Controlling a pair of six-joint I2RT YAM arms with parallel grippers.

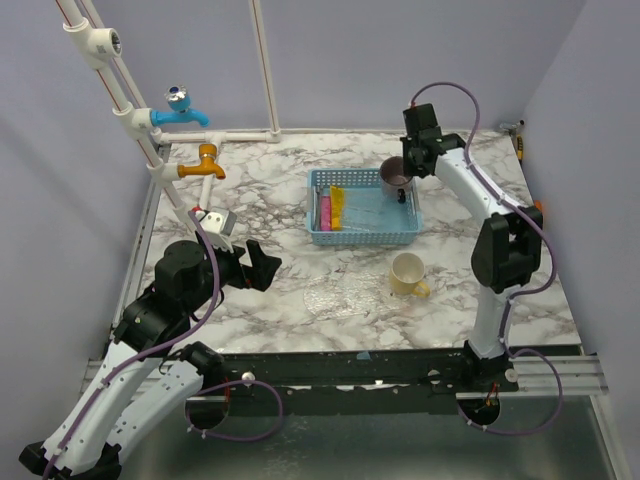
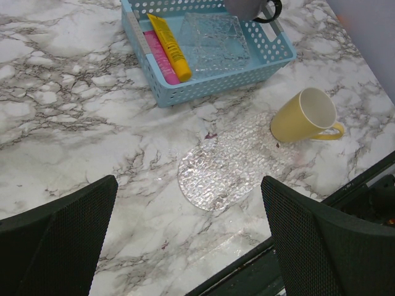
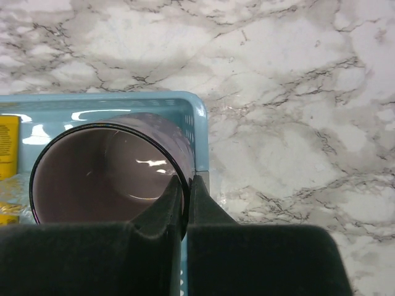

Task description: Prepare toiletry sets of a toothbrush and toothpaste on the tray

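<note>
Bright, even light is given from above, and only soft shadows are cast. Glare is seen inside the mauve cup point(image 3: 105, 179); the right gripper point(image 3: 184, 185) is rendered blurred at the frame's bottom.

Plain lilac walls point(image 1: 400, 60) close the back and both sides. The table point(image 1: 260, 190) has a white marble top with grey veins. White pipes point(image 1: 128, 108) at back left carry a blue tap point(image 1: 182, 110) and an orange tap point(image 1: 205, 162). The light seems soft.
</note>
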